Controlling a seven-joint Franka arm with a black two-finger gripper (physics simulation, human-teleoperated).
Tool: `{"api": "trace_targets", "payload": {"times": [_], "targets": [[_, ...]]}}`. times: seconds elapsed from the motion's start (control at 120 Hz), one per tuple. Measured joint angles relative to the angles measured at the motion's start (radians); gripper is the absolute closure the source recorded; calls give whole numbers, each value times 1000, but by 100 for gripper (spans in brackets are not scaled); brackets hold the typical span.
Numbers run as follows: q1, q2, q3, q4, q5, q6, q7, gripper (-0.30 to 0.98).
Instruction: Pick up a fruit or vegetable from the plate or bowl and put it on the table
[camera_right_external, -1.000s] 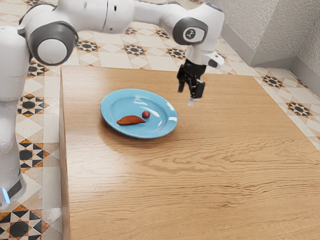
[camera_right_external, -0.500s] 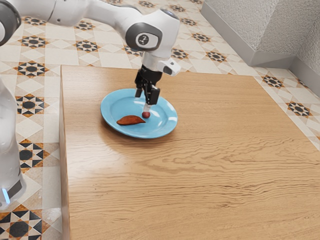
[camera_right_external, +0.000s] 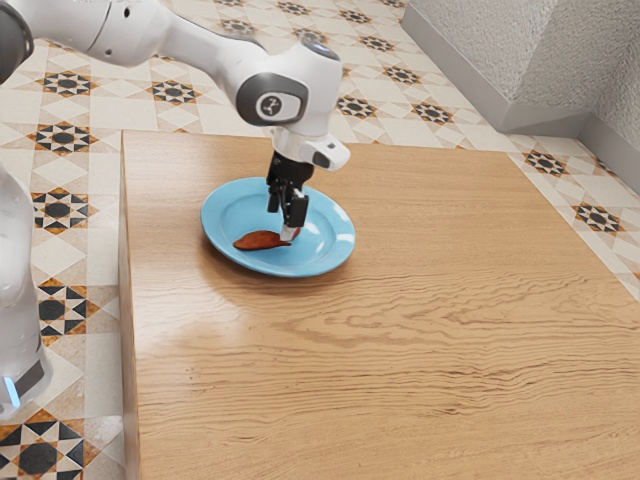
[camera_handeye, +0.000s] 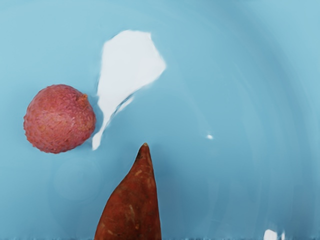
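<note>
The black gripper (camera_right_external: 282, 226) is low over the blue plate (camera_right_external: 222, 222), open, its fingers apart above the inner end of the reddish-brown sweet potato (camera_right_external: 256, 240). A small round red lychee (camera_right_external: 298, 231) lies on the plate, mostly hidden behind one fingertip. The wrist view has the bumpy pink-red lychee (camera_handeye: 60, 119) and, beside it with a small gap, the pointed end of the sweet potato (camera_handeye: 134, 205); both rest on the blue plate (camera_handeye: 225, 90). Nothing is held between the fingers.
The wooden table (camera_right_external: 400, 350) extends around the plate, widest toward the exterior view's right and front. Its far edge runs behind the plate, with tiled floor and a grey wall (camera_right_external: 560, 60) beyond.
My hand has come across from the exterior view's right to over the plate and lowered toward the sweet potato's end. The sweet potato and plate have not moved.
</note>
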Motion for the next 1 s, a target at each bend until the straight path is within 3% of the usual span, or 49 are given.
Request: {"api": "trace_targets", "payload": {"times": [1.0], "targets": [[2,46,51,-28,-26,-68,65,0]]}}
